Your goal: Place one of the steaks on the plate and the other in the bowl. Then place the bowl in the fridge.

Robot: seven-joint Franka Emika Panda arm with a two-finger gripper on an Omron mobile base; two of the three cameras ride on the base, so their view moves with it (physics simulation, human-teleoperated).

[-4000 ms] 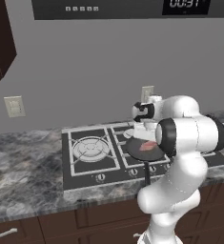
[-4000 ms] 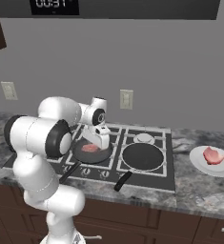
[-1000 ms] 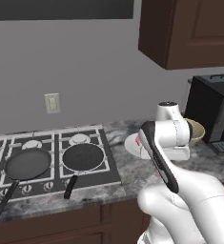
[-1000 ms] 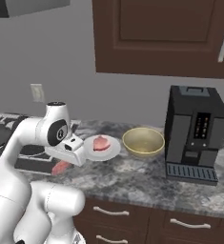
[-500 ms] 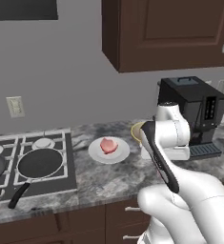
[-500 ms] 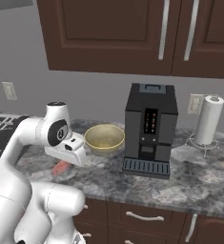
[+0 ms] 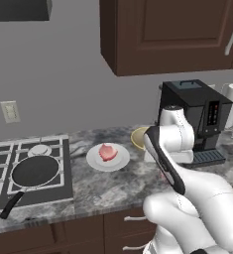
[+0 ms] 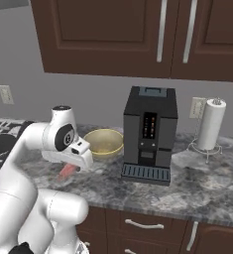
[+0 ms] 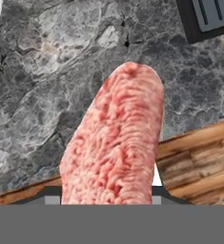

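One steak (image 9: 116,138), pinkish-red with pale streaks, hangs from my gripper (image 8: 71,163), which is shut on it. It hovers over the granite counter near the front edge. The same steak (image 8: 65,172) shows below my hand, in front and to the left of the yellowish-tan bowl (image 8: 104,142). The arm partly hides the bowl (image 7: 138,137) in the left base view. The other steak (image 7: 107,151) lies on the white plate (image 7: 95,161), left of the bowl. The held meat hides my fingertips. The fridge is out of view.
A black coffee machine (image 8: 147,134) stands right of the bowl, with a paper towel roll (image 8: 210,124) further right. The stove with an empty black frying pan (image 7: 36,171) is at the left. Dark wood cabinets hang above the counter (image 8: 202,191).
The base has driven to the right, so the views slid from the stove to the plate, bowl and coffee machine. The steak has stayed in my gripper throughout.
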